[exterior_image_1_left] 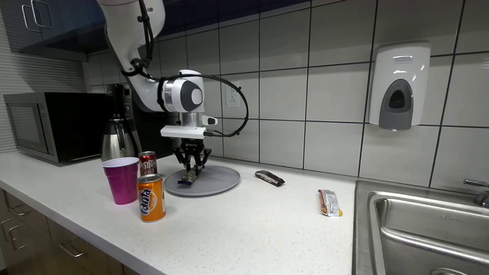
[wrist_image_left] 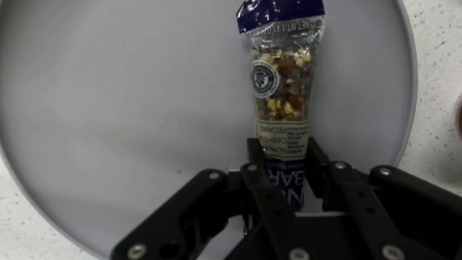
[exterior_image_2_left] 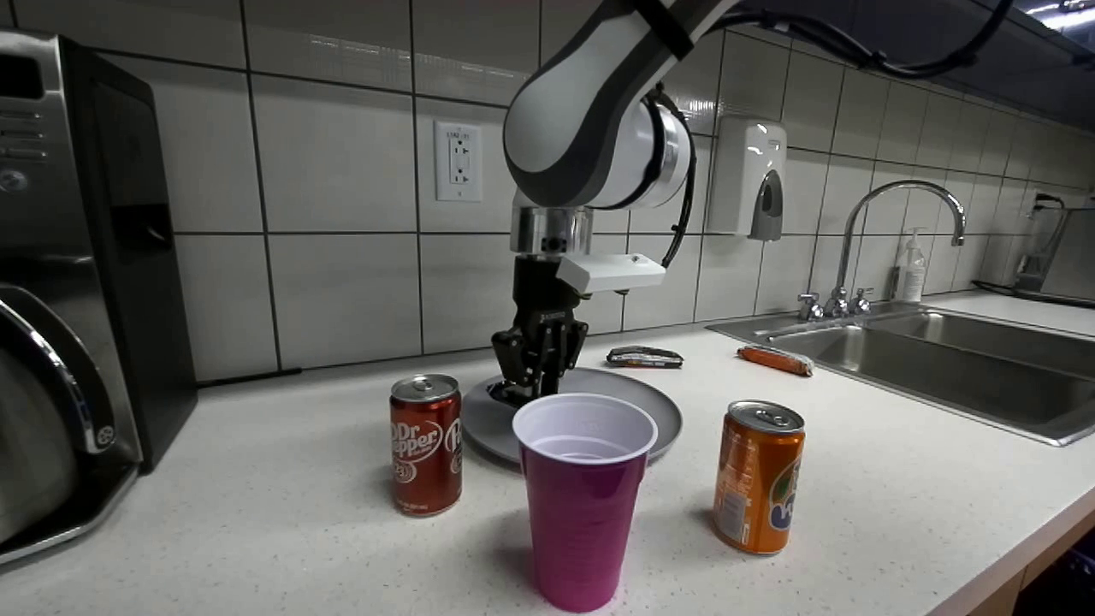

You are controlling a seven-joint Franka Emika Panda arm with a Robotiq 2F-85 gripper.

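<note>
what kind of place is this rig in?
Looks like a kitchen, perhaps an office break room: a stainless sink set into the counter, a microwave, and a wall-mounted dispenser, probably for soap.

No room between jaws: nut bar (wrist_image_left: 283,104) fills the gap. Plate (wrist_image_left: 126,90) blocks straight down. Wrist view: wide bare stretch left of jaws, narrower strip right. In an exterior view, Dr Pepper can (exterior_image_2_left: 426,462), purple cup (exterior_image_2_left: 582,526), Fanta can (exterior_image_2_left: 753,488) block nearside; tiled wall (exterior_image_2_left: 334,291) behind.
</note>
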